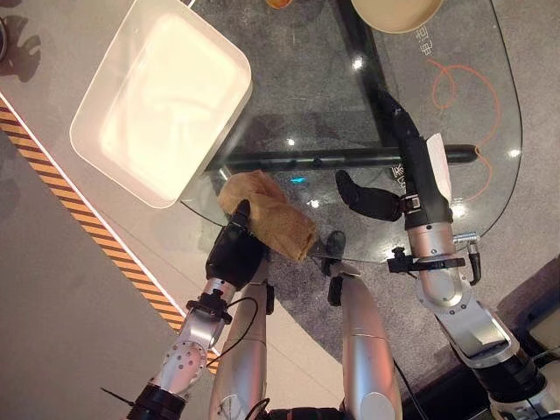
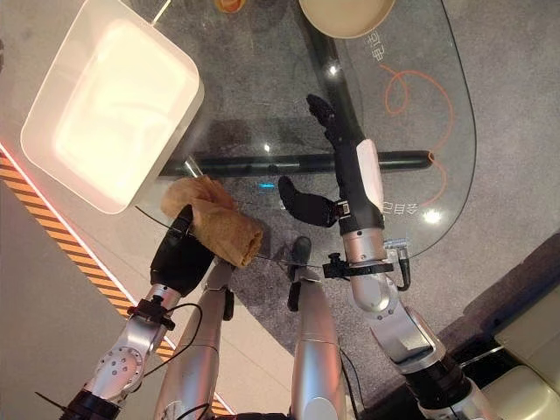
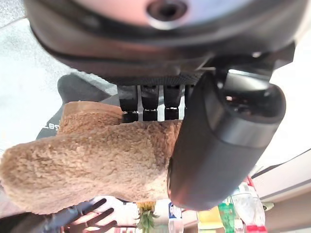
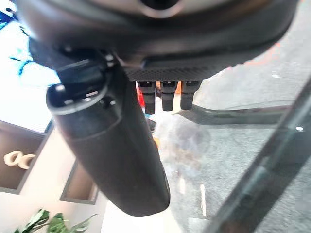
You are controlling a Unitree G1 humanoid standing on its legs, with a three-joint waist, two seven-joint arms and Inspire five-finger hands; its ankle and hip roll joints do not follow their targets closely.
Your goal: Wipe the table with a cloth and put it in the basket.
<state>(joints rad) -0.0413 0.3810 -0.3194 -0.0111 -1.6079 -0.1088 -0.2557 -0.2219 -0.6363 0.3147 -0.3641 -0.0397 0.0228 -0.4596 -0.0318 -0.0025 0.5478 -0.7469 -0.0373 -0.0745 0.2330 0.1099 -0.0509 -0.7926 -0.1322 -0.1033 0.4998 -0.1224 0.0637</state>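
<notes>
Two hands: both show over the near end of a glass desk (image 1: pixel 306 79), seen from above.
Left hand (image 1: pixel 234 252): at the desk's near left edge, fingers and thumb curled round a brown cloth (image 1: pixel 271 214) — gripping it. In the left wrist view the thumb (image 3: pixel 221 145) presses against the fuzzy cloth (image 3: pixel 92 165) and the fingers (image 3: pixel 148 104) bend down behind it.
Cloth: a bunched, tan, fleecy bundle, held in the air above the desk's near left rim, part of it past the edge of the glass; just beside the near corner of the basket.
Basket (image 1: pixel 105 131): a white, rounded rectangular tub, sitting at the left of the desk, partly overlapping the glass; nothing shows inside it.
Right hand (image 1: pixel 411 153): stretched flat over the right half of the glass, fingers straight and pointing away from the robot, thumb (image 1: pixel 367 201) stuck out toward the left — open, holding nothing. The right wrist view shows the fingers (image 4: pixel 167 94) straight above the glass.
Desk: clear glass top with a dark bar (image 1: pixel 350 159) beneath it running left to right, and an orange looped line (image 1: pixel 464 87) under the far right part.
Bowl (image 1: pixel 398 13): a pale, round dish at the far edge of the glass, cut off by the frame.
Floor (image 1: pixel 52 289): grey, with an orange-and-black striped strip (image 1: pixel 87 232) running diagonally at the left.
</notes>
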